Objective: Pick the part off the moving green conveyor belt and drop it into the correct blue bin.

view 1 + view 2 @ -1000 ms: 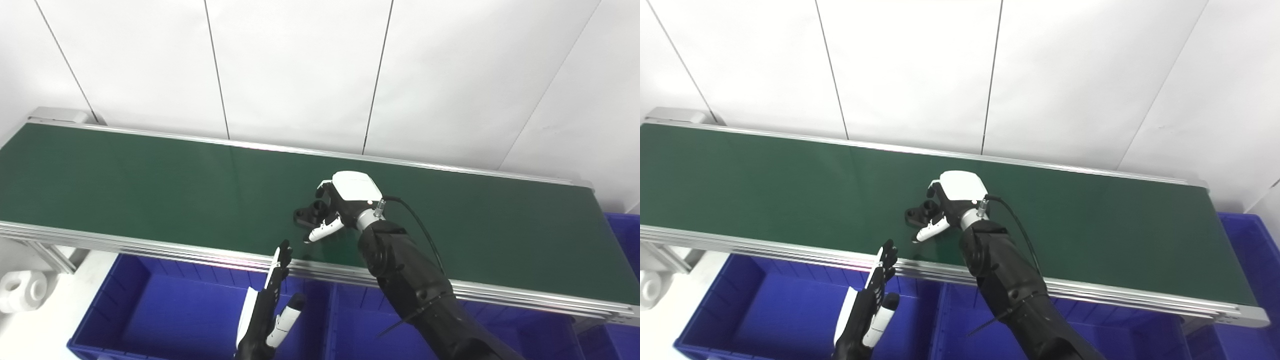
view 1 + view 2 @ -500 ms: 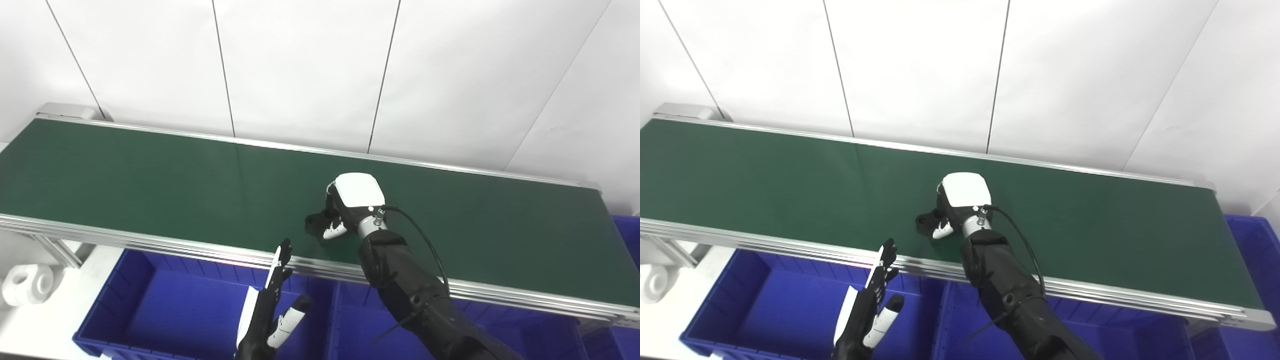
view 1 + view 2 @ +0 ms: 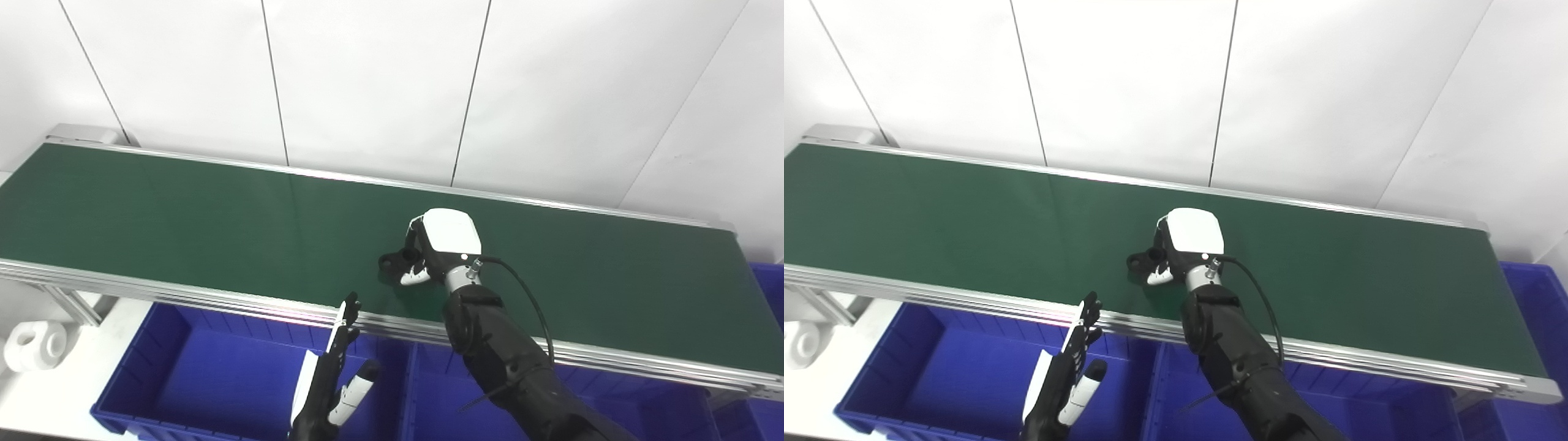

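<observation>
Closest to me, the left hand [image 3: 327, 386] hangs over the big blue bin [image 3: 202, 373] at the lower left, fingers straight and spread a little, thumb out to the side, holding nothing. That bin sits just beside a second blue bin [image 3: 429, 392] under the near rail, and the corner of another blue bin [image 3: 765, 282] shows at the far right end of the line. On the pale surface to the left of the bins lies a white ring-shaped part [image 3: 27, 346]. Above the bins runs the silver near rail of the green conveyor belt [image 3: 153, 208], which stretches across the whole width of the room. The right arm, black and jointed with a cable looping off the wrist, reaches up from the bottom over that rail and onto the belt. The right hand [image 3: 438, 245], with its white back facing up, has its fingers curled down around a small black part [image 3: 392, 262] resting at about the middle of the belt; one ringed end of the part sticks out to the left of the fingers, and I cannot tell whether it is lifted clear of the belt. Behind the belt stands a white panelled wall [image 3: 367, 79].
</observation>
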`<act>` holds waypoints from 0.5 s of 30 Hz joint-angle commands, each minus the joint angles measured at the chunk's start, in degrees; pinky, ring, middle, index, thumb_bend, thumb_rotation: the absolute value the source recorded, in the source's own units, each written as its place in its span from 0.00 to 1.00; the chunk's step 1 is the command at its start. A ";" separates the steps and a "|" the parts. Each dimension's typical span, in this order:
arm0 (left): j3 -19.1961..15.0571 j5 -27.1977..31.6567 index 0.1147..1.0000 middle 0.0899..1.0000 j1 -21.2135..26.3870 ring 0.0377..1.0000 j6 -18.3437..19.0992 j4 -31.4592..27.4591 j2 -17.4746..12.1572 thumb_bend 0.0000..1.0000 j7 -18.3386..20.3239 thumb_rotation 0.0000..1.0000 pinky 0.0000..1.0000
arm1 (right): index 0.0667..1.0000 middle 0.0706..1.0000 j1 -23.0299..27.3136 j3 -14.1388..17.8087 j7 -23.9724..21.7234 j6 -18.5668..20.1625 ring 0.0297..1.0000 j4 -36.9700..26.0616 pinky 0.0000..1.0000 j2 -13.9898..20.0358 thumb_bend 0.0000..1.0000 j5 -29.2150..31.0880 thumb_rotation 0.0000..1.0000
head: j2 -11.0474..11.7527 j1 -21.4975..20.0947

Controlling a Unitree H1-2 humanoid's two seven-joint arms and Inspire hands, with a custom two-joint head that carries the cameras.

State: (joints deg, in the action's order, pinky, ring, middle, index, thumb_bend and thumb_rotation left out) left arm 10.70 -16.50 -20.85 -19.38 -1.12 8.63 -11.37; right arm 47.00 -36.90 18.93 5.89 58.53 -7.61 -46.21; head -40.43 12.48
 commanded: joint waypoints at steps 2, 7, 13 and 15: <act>4.57 0.67 1.00 0.97 -0.45 0.98 -0.77 -0.14 6.82 0.77 -0.56 1.00 0.93 | 0.43 0.13 1.18 1.04 2.12 -3.57 0.10 -6.06 0.08 0.96 0.50 0.70 0.16 | 0.01 -0.80; 3.87 -0.41 1.00 0.96 0.48 0.97 -1.22 0.21 5.52 0.73 -0.78 1.00 0.95 | 0.43 0.16 -2.10 1.64 -3.79 -1.69 0.11 -22.42 0.09 5.30 0.50 0.62 0.16 | 0.01 -3.12; 2.28 0.79 1.00 0.96 1.50 0.95 -0.67 -0.03 3.86 0.72 -0.28 1.00 0.96 | 0.44 0.17 -7.01 2.92 -9.64 0.79 0.13 -39.54 0.10 9.74 0.50 -1.59 0.16 | -0.17 -6.31; 1.65 1.60 1.00 0.96 1.72 0.95 0.44 -0.51 3.33 0.73 0.11 1.00 0.95 | 0.44 0.17 -9.41 3.33 -12.43 1.91 0.13 -45.65 0.10 11.50 0.50 -2.68 0.16 | -0.33 -7.52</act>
State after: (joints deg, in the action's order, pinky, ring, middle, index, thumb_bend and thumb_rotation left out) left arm 10.48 -15.29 -20.27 -19.14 -0.91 8.36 -11.26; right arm 37.60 -34.33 7.92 6.67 17.74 3.30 -47.82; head -40.61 5.36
